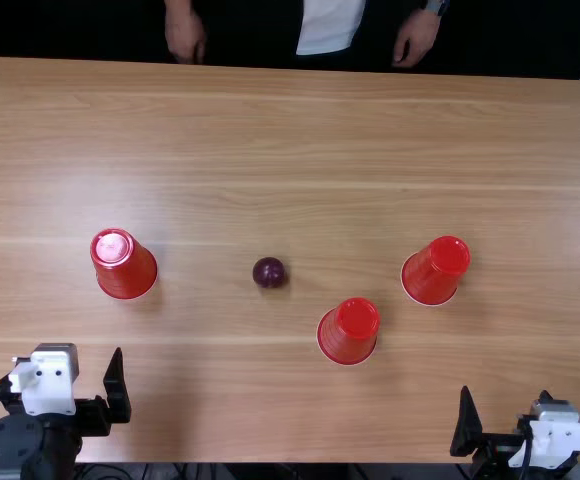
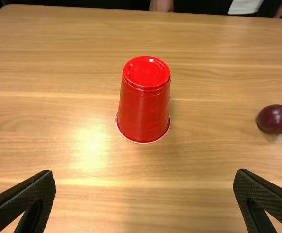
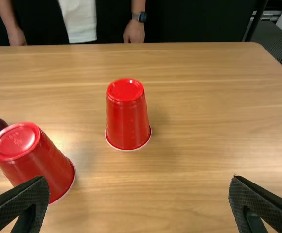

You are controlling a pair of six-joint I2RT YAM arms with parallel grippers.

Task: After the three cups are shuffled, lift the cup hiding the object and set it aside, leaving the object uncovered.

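Nearest the camera, at the near edge of the surface (image 1: pixel 290 150), the left claw (image 2: pixel 143 206) and the right claw (image 3: pixel 141 204) are seen, each with its two black fingers spread wide apart and nothing held between them. Three red cups are set mouth down on the wood, none of them touched by either claw. The left cup (image 1: pixel 123 264) is placed ahead of the left claw, well apart from the other two. The middle cup (image 1: pixel 349 330) is found right of the centre and closest to the near edge, while the right cup (image 1: pixel 435 269) is set just beyond it and farther to the right, near it but not touching. A small, dark purple ball (image 1: pixel 268 272) is left uncovered on the bare wood, between the left cup and the middle cup and nearer to the latter. From the right wrist, the ball is partly cut off at the picture's edge behind the middle cup, and the right cup is seen standing straight ahead of the open claw.
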